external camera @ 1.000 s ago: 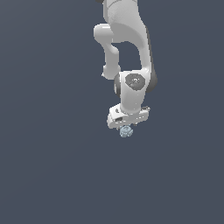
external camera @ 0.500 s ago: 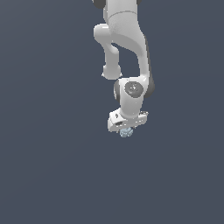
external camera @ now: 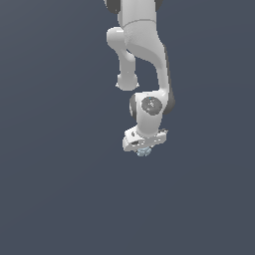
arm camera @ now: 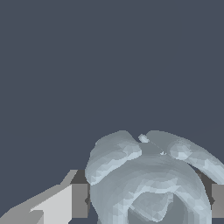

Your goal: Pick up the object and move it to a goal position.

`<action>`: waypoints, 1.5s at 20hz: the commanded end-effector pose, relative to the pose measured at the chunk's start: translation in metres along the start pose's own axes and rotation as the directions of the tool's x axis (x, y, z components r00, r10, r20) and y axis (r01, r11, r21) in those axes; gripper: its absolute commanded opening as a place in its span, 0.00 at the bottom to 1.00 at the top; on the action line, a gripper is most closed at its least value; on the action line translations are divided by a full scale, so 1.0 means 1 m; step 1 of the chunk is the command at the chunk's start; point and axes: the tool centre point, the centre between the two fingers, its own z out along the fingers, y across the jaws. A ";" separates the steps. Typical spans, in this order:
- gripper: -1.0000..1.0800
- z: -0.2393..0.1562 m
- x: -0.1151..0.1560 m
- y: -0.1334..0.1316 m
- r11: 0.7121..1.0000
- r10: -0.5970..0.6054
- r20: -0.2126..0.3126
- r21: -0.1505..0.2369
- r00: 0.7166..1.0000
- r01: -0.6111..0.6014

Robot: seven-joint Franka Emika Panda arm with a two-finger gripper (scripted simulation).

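The white two-fingered gripper (external camera: 144, 149) grips the small pale blue-grey knobbly object (arm camera: 151, 183), its fingers (arm camera: 79, 200) pressing both sides. Keep that squeeze firm and carry it smoothly; no goal marker is visible.

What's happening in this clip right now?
A white Panda arm in a simulator has a small pale blue-grey lumpy object between the fingers of its gripper. The wrist view shows the object filling the gap between the two finger pads. All around is plain dark grey; no goal marker is visible.
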 end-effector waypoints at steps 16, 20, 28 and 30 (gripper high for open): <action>0.00 -0.027 0.004 0.006 1.000 0.000 -0.001 0.000 1.000 0.000; 0.00 -0.054 0.007 0.012 1.000 0.000 -0.001 0.000 1.000 0.000; 0.00 -0.134 0.017 0.030 1.000 -0.001 -0.001 0.000 1.000 0.001; 0.00 -0.156 0.020 0.035 1.000 -0.001 -0.001 0.001 1.000 0.001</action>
